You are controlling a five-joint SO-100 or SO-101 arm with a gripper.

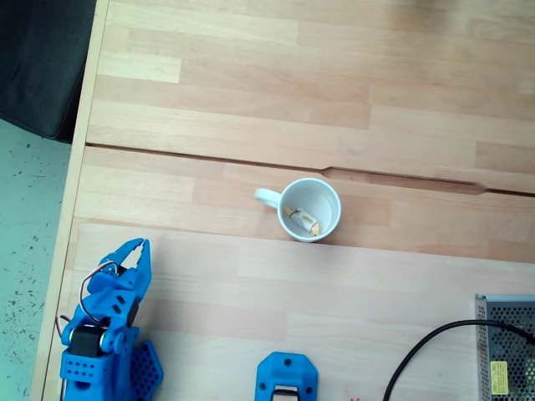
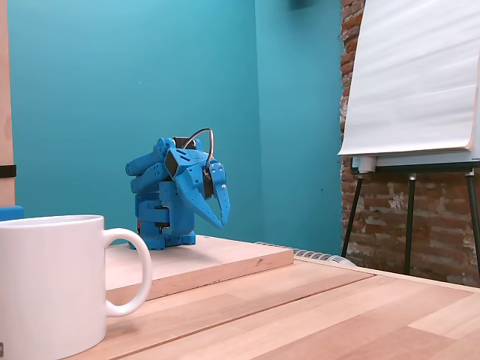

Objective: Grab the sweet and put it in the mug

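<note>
The white mug [image 1: 309, 209] stands near the middle of the wooden table, handle pointing left in a fixed view from above. The sweet [image 1: 303, 220], white with yellow-orange ends, lies inside it on the bottom. My blue gripper [image 1: 138, 249] is folded back at the lower left, well away from the mug, fingers together and holding nothing. In a fixed view from table level the mug [image 2: 52, 285] fills the lower left corner and the gripper [image 2: 218, 214] hangs behind it with its tips pointing down, shut.
A blue arm base [image 1: 286, 378] sits at the bottom edge. A metal mesh box [image 1: 506, 347] with a black cable [image 1: 426, 351] is at the lower right. The table's left edge [image 1: 71, 209] drops to the floor. A flip-chart easel [image 2: 412, 82] stands beyond the table.
</note>
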